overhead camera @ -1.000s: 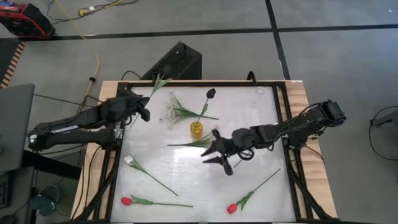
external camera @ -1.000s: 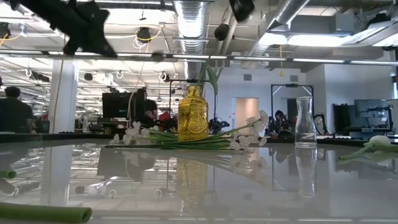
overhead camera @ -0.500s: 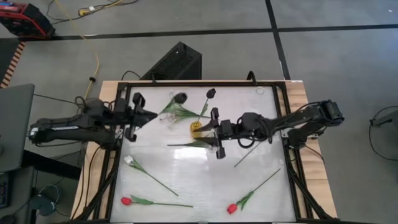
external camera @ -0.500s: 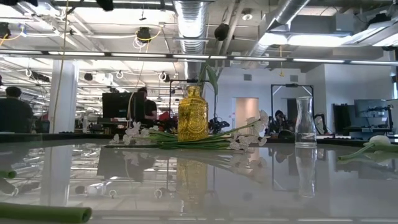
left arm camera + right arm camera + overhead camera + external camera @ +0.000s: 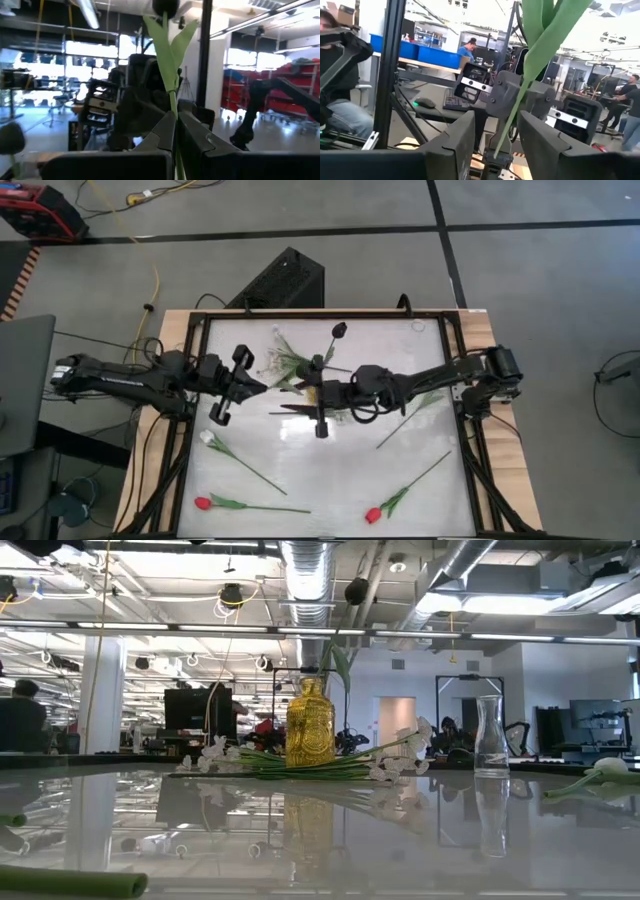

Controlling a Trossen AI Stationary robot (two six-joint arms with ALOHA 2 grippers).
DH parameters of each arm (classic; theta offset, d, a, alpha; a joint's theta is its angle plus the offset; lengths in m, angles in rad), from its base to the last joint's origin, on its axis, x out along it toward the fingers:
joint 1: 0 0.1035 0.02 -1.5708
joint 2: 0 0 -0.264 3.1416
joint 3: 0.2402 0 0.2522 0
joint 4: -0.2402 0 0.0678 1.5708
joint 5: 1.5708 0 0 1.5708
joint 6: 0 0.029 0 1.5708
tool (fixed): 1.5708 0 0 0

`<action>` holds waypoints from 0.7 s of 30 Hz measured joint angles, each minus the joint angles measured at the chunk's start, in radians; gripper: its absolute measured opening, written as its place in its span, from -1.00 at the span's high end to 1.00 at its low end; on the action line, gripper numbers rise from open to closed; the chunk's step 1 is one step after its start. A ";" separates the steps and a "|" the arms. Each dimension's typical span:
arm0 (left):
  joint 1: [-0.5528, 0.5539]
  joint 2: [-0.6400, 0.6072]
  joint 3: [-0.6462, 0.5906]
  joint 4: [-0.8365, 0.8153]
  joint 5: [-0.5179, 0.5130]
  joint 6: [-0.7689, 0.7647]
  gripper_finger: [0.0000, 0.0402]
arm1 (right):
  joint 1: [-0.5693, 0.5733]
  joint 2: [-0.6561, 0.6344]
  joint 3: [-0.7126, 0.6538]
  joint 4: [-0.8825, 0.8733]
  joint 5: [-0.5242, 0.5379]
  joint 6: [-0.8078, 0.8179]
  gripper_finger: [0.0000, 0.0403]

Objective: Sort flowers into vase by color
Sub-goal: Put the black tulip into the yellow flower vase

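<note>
My left gripper [image 5: 175, 137] [image 5: 258, 383] is shut on a flower [image 5: 167, 45] with pale green leaves; its bloom [image 5: 165, 7] looks dark against the light. My right gripper [image 5: 497, 145] [image 5: 300, 390] faces it from the table's right, open, over the yellow vase. Its fingers stand either side of that flower's leaves [image 5: 537, 45]; I see no touch. The yellow vase [image 5: 310, 725] holds a dark-bloomed flower [image 5: 338, 330]. A clear vase [image 5: 490, 735] stands near the far right corner. My left gripper pinches the flower's thin green stem [image 5: 174, 122], just below the leaves, between its two fingers. The fingers come level from the table's left and lie across the stem. The flower stands upright with its bloom above them. The fingers hide the lower stem.
On the table lie sprays of tiny white blossoms [image 5: 285, 360] by the yellow vase, a white bud [image 5: 208, 438], two red buds [image 5: 203, 503] [image 5: 372, 515] near the front, and a stem with green leaves under the right arm. A dark frame [image 5: 200, 330] borders the table.
My left gripper has carried the flower from the far left corner toward the table's middle, turning level so the flower stands upright. My right gripper has risen from the table near the middle, levelled out and moved left over the yellow vase, toward the left gripper.
</note>
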 joint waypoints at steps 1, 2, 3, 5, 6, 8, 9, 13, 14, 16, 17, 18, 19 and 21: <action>-0.004 0.004 0.000 0.003 0.003 0.004 1.00 | 0.000 0.006 0.016 -0.014 0.000 -0.009 0.06; -0.008 0.005 0.000 0.001 0.004 0.010 1.00 | 0.000 0.014 0.030 -0.022 0.000 -0.016 0.03; -0.013 0.006 0.000 -0.004 0.005 0.013 1.00 | 0.000 0.017 0.042 -0.032 0.000 -0.017 0.01; -0.020 0.005 0.000 -0.004 0.006 0.022 1.00 | 0.000 0.033 0.066 -0.037 0.000 -0.026 -0.02; -0.025 0.005 0.000 -0.003 0.005 0.028 1.00 | 0.000 0.036 0.074 -0.038 0.000 -0.031 -0.03; -0.031 0.005 0.000 -0.004 0.005 0.035 1.00 | 0.000 0.042 0.089 -0.046 -0.001 -0.035 -0.04; -0.032 0.005 0.000 -0.004 0.005 0.035 1.00 | 0.000 0.048 0.100 -0.040 -0.001 -0.035 -0.04; -0.032 0.005 0.000 -0.005 0.003 0.038 1.00 | 0.000 0.050 0.116 -0.046 -0.001 -0.039 0.00; -0.032 0.005 0.000 -0.006 -0.001 0.038 1.00 | 0.000 0.050 0.116 -0.046 -0.001 -0.043 0.02; -0.032 0.005 0.000 -0.006 -0.002 0.039 1.00 | 0.000 0.050 0.116 -0.043 -0.001 -0.050 0.08; -0.032 0.005 0.000 -0.006 -0.003 0.039 1.00 | 0.000 0.050 0.116 -0.042 -0.001 -0.051 0.12; -0.032 0.005 0.000 -0.005 -0.003 0.039 1.00 | 0.000 0.050 0.116 -0.037 -0.001 -0.051 0.17; -0.032 0.005 0.000 -0.005 -0.009 0.039 1.00 | 0.000 0.050 0.116 -0.033 -0.001 -0.052 0.21; -0.032 0.005 0.000 -0.005 -0.021 0.039 1.00 | 0.000 0.050 0.116 -0.028 -0.001 -0.053 0.30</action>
